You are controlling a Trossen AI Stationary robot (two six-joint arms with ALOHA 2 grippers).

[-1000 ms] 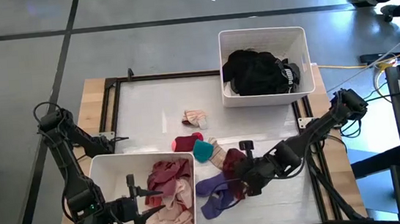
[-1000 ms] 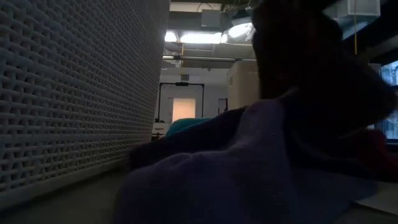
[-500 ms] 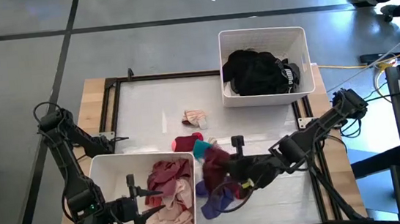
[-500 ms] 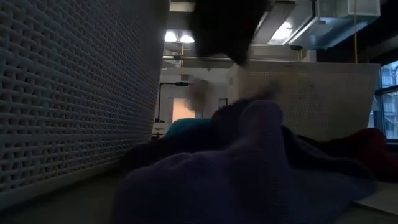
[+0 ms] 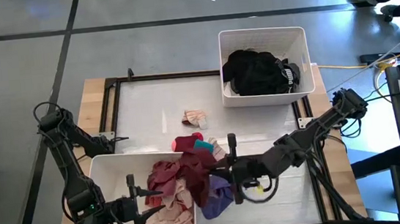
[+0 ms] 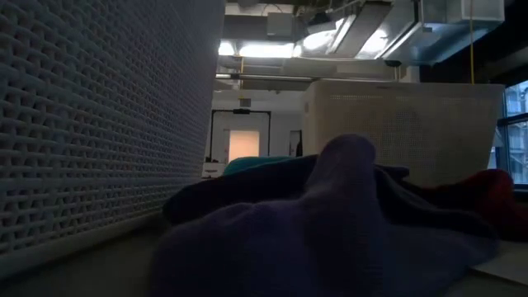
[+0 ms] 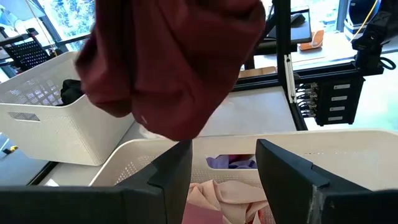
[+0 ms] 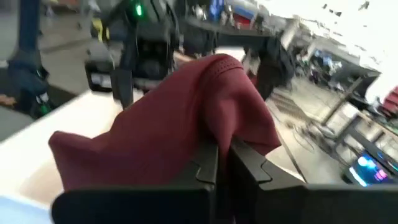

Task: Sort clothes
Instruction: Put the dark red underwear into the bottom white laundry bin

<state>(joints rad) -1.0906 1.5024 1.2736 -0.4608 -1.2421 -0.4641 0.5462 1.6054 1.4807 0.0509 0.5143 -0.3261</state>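
High view: at the near left corner the left gripper [image 5: 137,205] waits with its fingers partly open and nothing between them, its arm folded back along the table's left edge. It hangs over the near bin [image 5: 104,167], a white plastic box with perforated lattice walls, which holds a crumpled heap of soft maroon and pale pink clothes [image 5: 165,195].

Over that bin's right rim hangs a maroon garment [image 5: 196,175], limp and creased, pinched in the right gripper [image 5: 228,174]. In the right wrist view its dark fingers [image 8: 208,163] are clamped together on a fold of the cloth [image 8: 180,127]. The right arm reaches in high from the table's right edge, stretched out to the left, with the wrist nearly level.

Just under the held garment, on the white table top [image 5: 147,102], lie a purple piece [image 5: 219,198], a teal one [image 5: 203,145] and a red one [image 5: 184,142], bunched and touching. A small pale pink sock [image 5: 195,117] lies apart, farther back.

At the far right stands a second lattice bin [image 5: 300,43] filled with rumpled black clothes [image 5: 259,72].
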